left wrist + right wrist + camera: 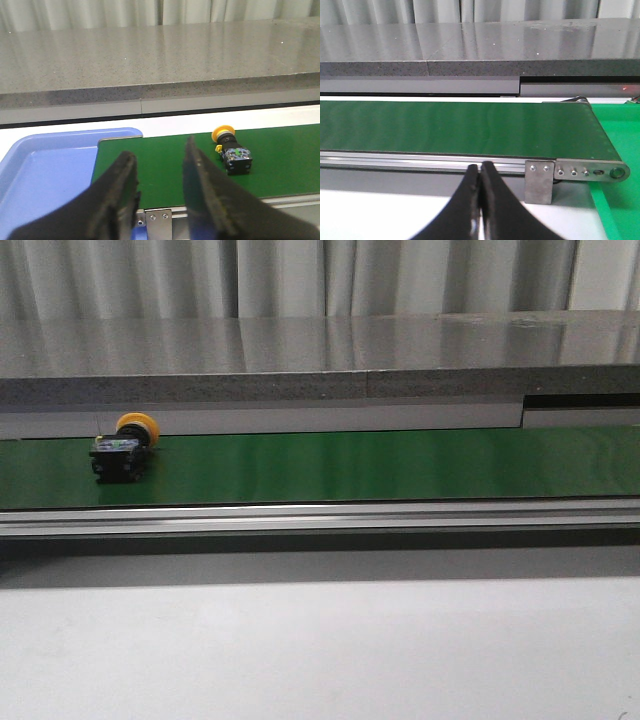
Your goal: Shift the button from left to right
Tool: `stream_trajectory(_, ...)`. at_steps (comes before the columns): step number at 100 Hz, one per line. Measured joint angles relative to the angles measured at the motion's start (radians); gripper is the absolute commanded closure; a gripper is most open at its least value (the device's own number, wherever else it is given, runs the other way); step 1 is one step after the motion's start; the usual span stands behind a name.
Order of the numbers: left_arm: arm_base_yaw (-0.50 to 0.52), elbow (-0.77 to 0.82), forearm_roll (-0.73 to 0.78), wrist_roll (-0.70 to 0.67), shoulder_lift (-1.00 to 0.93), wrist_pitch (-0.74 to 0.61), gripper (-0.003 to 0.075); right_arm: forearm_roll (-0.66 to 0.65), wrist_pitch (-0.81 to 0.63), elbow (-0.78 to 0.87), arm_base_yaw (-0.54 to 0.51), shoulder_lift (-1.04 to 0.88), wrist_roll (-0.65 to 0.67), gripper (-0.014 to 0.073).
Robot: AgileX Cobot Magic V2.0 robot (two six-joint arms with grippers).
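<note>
The button lies on its side on the green conveyor belt near its left end, yellow-orange cap toward the back, black body toward me. In the left wrist view the button rests on the belt beyond and to one side of my left gripper, which is open with nothing between its fingers. My right gripper is shut on nothing, hanging over the white table in front of the belt's rail. Neither gripper shows in the front view.
A blue tray sits at the belt's left end. A green surface lies past the belt's right end, by a metal bracket. A grey stone ledge runs behind the belt; white table lies in front.
</note>
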Motion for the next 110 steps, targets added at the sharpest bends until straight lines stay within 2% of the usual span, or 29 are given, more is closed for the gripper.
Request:
stream_trajectory(4, 0.0, 0.0, 0.0, 0.0, 0.0, 0.0, 0.0741, 0.0, 0.0, 0.0, 0.0, 0.0, 0.0, 0.0661)
stream_trajectory(50, 0.0, 0.0, 0.0, 0.0, 0.0, 0.0, 0.074, 0.0, 0.0, 0.0, 0.0, 0.0, 0.0, 0.0661)
stream_trajectory(84, 0.0, 0.0, 0.0, 0.0, 0.0, 0.0, 0.074, 0.0, -0.068, -0.021, 0.0, 0.0, 0.0, 0.0661)
stream_trajectory(97, 0.0, 0.0, 0.0, 0.0, 0.0, 0.0, 0.074, 0.0, -0.01, -0.1, 0.0, 0.0, 0.0, 0.0661)
stream_trajectory(110, 0.0, 0.0, 0.0, 0.0, 0.0, 0.0, 0.074, 0.002, 0.111, -0.216, 0.0, 0.049, 0.0, 0.0661)
